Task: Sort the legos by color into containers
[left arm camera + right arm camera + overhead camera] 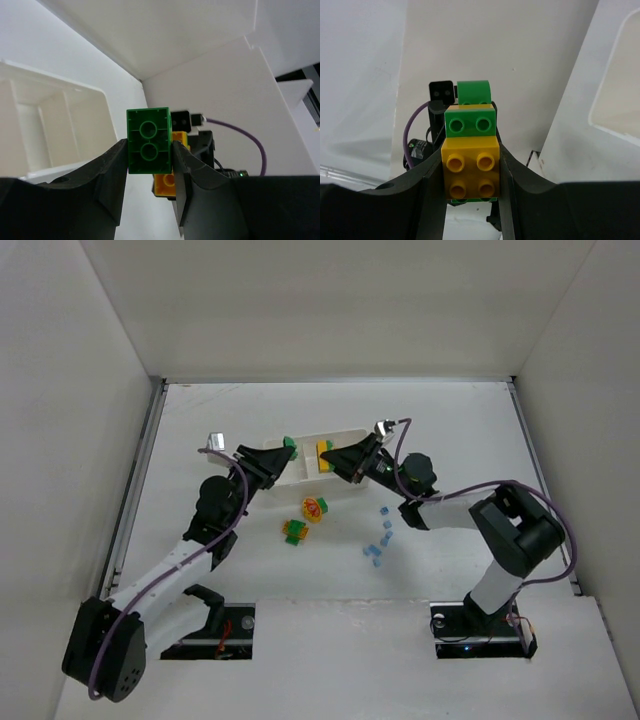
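Seen from above, two robot arms extended from their bases at the near edge of a white table (450, 440). Loose bricks lay on the table a little beyond the bases. A scatter of pale blue bricks (378, 552) lay to the right, and a green and orange cluster (295, 531) lay near the middle. Just past that was a yellow cluster with red on it (315, 507).

Farther on, the white tray (300, 472) lay crosswise near the middle of the table, with both grippers over it and facing each other. The left gripper (285, 450) was at the tray's left end, clamped on a single green brick (289, 443). The right gripper (332, 455) was over the right part of the tray, clamped on a yellow brick (325, 450) with a green one joined to it. The two held pieces were near each other but apart.

In the left wrist view, the dark fingers (112, 170) pressed both long sides of the green brick, whose two round sockets faced the camera. The tray's compartment walls showed to the left. The other gripper's yellow brick showed behind the green one, and a purple cable (250, 135) curved away beyond it.

In the right wrist view, the fingers (512, 180) squeezed the yellow brick, its studs facing the camera, with the small green piece attached at its far end. The left gripper's green brick showed just past that. None of the views showed any brick inside a compartment.
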Controlling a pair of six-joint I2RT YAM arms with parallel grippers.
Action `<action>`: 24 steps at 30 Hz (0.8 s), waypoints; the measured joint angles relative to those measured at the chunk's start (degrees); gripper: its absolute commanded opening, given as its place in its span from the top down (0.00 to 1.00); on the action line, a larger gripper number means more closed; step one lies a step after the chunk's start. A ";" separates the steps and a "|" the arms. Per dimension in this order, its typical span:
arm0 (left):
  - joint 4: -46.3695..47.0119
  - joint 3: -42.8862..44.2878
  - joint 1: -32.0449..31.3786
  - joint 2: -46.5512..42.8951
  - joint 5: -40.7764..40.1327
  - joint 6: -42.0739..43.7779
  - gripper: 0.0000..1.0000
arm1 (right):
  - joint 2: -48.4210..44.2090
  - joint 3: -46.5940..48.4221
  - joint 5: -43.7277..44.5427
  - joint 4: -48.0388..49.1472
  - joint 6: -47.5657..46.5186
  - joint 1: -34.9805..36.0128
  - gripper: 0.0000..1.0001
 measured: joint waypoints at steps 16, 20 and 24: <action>-17.03 11.19 0.57 14.25 -8.98 14.93 0.87 | -4.22 -3.63 1.79 -10.86 -13.11 -1.11 0.79; -19.17 13.35 -0.83 17.57 -12.59 18.69 0.85 | -7.87 -3.58 3.56 -17.11 -18.58 0.15 0.79; -20.61 14.80 -1.64 19.69 -15.56 21.42 0.83 | -11.08 -3.13 6.36 -24.02 -24.28 1.90 0.78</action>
